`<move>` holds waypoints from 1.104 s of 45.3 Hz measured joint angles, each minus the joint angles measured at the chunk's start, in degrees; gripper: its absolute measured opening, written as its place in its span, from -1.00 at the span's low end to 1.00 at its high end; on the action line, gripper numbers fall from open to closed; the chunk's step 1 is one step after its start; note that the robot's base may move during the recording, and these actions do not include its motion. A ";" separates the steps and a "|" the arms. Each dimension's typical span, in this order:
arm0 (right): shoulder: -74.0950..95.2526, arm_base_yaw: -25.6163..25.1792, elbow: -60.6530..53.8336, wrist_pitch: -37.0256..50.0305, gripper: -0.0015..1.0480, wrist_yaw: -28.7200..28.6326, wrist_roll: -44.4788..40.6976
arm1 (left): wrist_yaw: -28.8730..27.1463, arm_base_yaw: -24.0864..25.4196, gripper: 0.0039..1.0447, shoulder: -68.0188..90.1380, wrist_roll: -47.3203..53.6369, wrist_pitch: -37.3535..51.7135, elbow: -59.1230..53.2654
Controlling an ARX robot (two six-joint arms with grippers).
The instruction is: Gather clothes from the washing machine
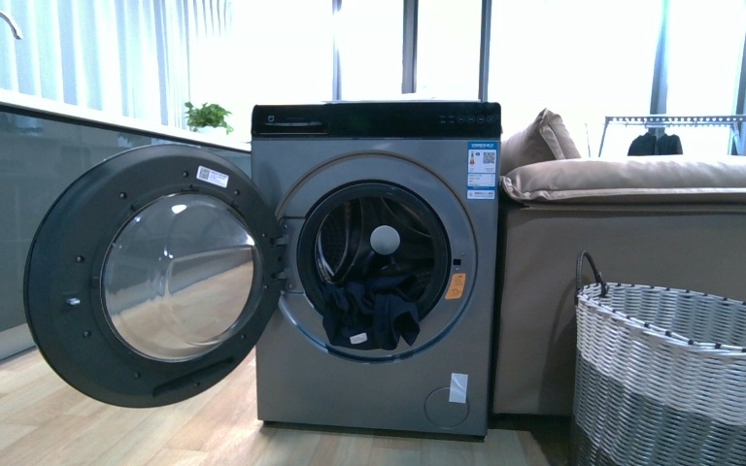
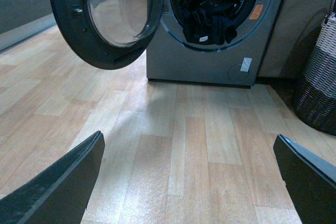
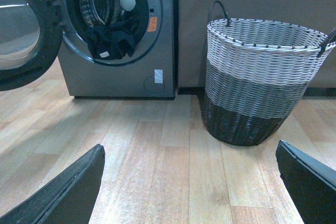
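Note:
The grey washing machine (image 1: 379,388) stands ahead with its round glass door (image 1: 155,277) swung open to the left. Dark navy clothes (image 1: 374,311) with a small white label spill over the lower lip of the drum mouth; they also show as clothes (image 2: 210,24) in the left wrist view and clothes (image 3: 111,40) in the right wrist view. My left gripper (image 2: 189,182) is open over bare wood floor, well short of the machine. Likewise my right gripper (image 3: 190,182) is open above the floor, nothing between its fingers. Neither arm shows in the front view.
A grey-and-white woven basket (image 1: 680,379) stands on the floor at the right, basket (image 3: 257,77) next to the machine. A tan sofa (image 1: 641,184) sits behind it. A grey counter (image 1: 19,194) runs along the left. A white ball (image 1: 385,239) sits inside the drum.

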 joint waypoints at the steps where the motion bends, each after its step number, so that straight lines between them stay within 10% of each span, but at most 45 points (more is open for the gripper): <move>1: 0.00 0.00 0.00 0.00 0.85 0.00 0.00 | 0.00 0.00 0.88 0.00 0.00 0.00 0.00; 50: 0.00 0.00 0.00 0.00 0.85 0.00 -0.02 | 0.00 0.00 0.88 0.00 0.00 0.00 0.00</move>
